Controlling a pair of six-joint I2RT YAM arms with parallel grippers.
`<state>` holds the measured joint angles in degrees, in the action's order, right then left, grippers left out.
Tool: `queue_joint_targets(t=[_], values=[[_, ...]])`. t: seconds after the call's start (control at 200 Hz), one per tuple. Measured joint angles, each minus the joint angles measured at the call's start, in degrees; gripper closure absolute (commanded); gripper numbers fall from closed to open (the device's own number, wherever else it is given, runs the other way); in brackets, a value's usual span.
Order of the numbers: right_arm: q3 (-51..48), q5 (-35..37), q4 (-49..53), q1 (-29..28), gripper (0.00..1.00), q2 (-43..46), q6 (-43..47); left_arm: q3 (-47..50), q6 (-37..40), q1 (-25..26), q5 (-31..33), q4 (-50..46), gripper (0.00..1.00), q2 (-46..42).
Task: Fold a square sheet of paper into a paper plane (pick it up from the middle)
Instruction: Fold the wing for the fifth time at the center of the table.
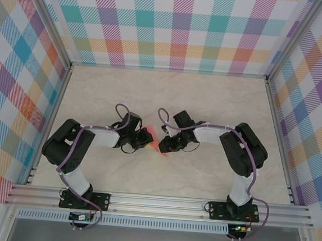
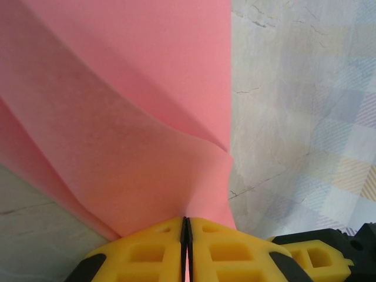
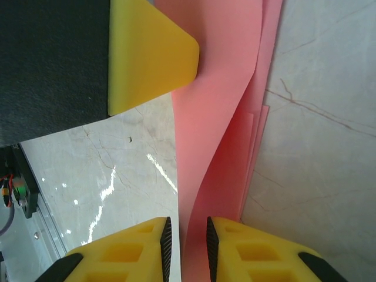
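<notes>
Left gripper (image 2: 186, 226) is pinching the paper (image 2: 129, 117) tight; right gripper (image 3: 188, 229) has its jaws slightly apart around it, can't tell if it grips. Close right firmly before you tension the fold

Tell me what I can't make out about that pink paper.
Top view: the pink paper is too small there to read its folds.
Left wrist view: its outline runs off the top and left edges.
Right wrist view: unclear whether the right fingers pinch it or just straddle it.
</notes>
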<state>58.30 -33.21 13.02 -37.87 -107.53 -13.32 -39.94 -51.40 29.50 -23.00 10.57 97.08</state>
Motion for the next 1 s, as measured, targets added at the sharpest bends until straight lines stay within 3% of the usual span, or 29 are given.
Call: queue_joint_targets(t=[0.39,1.0], values=[[0.35,-1.18,0.0,1.07,0.73,0.0,-3.41,0.02,0.07,0.0,0.0,0.0,0.89,0.0],[1.46,-1.99,0.44,1.14,0.8,-1.49,-4.22,0.02,0.07,0.0,0.0,0.0,0.89,0.0]])
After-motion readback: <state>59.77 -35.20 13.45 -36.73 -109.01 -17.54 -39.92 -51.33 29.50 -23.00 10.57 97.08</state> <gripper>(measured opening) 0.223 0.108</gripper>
